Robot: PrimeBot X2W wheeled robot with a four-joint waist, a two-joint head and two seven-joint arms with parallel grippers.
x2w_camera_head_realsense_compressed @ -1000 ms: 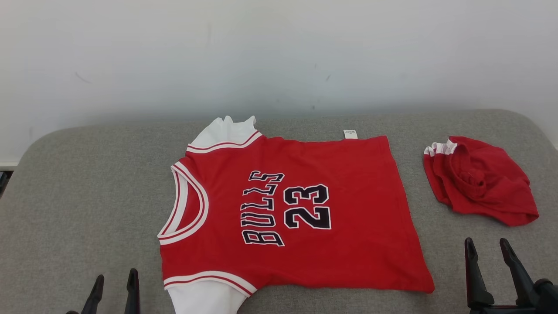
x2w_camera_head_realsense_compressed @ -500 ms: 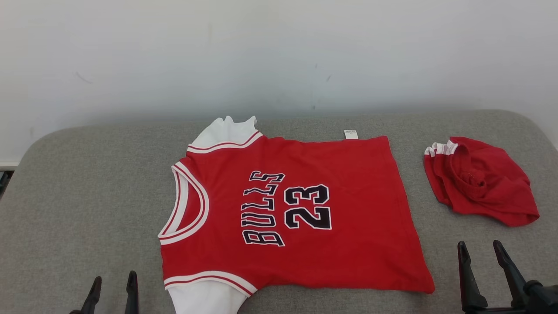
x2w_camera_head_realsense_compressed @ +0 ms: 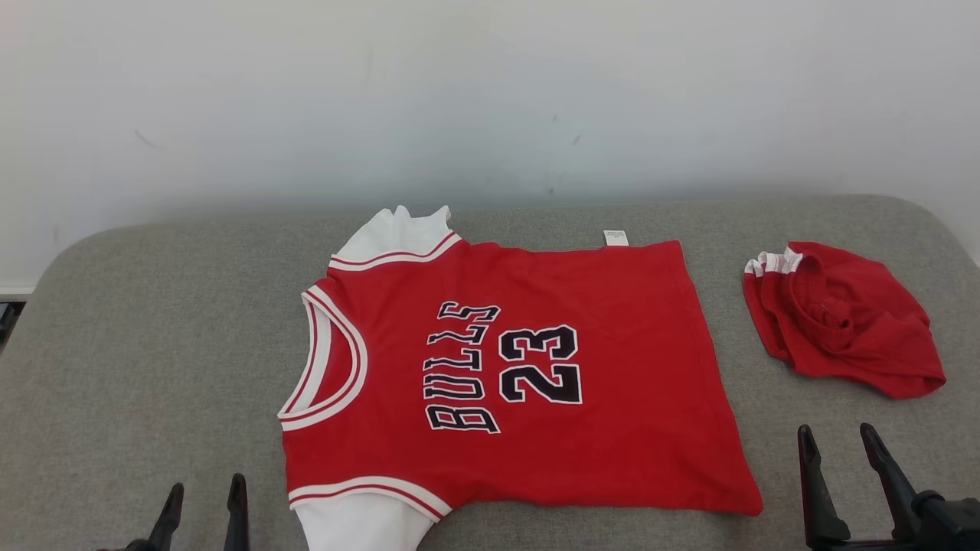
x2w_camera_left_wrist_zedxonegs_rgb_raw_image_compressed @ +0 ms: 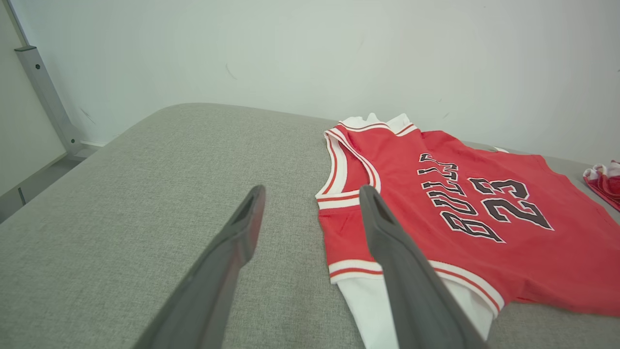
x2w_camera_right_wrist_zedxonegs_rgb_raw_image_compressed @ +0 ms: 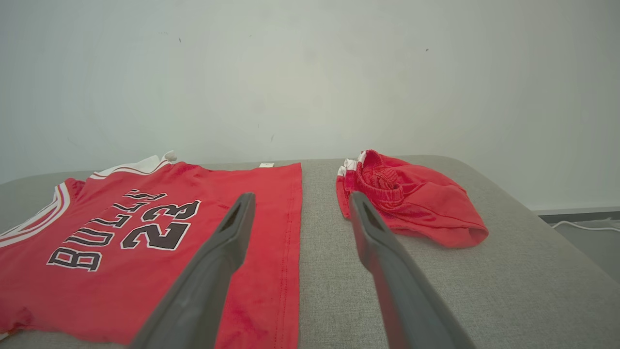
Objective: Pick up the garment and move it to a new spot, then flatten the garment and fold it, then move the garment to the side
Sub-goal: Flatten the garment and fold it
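Note:
The garment (x2w_camera_head_realsense_compressed: 628, 344) is a red jersey with white sleeves and "BULLS 23" on it. It lies spread flat in the middle of the grey padded surface (x2w_camera_head_realsense_compressed: 153, 344), neck to the left. My left gripper (x2w_camera_head_realsense_compressed: 207, 485) stands open at the near edge, just left of the jersey's near sleeve, with nothing between its fingers. In the left wrist view the left gripper (x2w_camera_left_wrist_zedxonegs_rgb_raw_image_compressed: 312, 190) points at the collar of the jersey (x2w_camera_left_wrist_zedxonegs_rgb_raw_image_compressed: 533, 261). My right gripper (x2w_camera_head_realsense_compressed: 835, 431) is open and empty, right of the hem. In the right wrist view the right gripper (x2w_camera_right_wrist_zedxonegs_rgb_raw_image_compressed: 301, 196) frames the hem of the jersey (x2w_camera_right_wrist_zedxonegs_rgb_raw_image_compressed: 72, 291).
A second red piece of clothing (x2w_camera_head_realsense_compressed: 850, 329) lies crumpled at the right (x2w_camera_right_wrist_zedxonegs_rgb_raw_image_compressed: 416, 203), its edge also in the left wrist view (x2w_camera_left_wrist_zedxonegs_rgb_raw_image_compressed: 605, 182). A pale wall (x2w_camera_head_realsense_compressed: 490, 92) backs the surface. A metal post (x2w_camera_left_wrist_zedxonegs_rgb_raw_image_compressed: 43, 92) stands beyond the left end, a cable (x2w_camera_right_wrist_zedxonegs_rgb_raw_image_compressed: 581, 227) on the floor at the right.
My right gripper has drawn back a little toward the near edge and to the left. The jersey and the crumpled piece lie as before.

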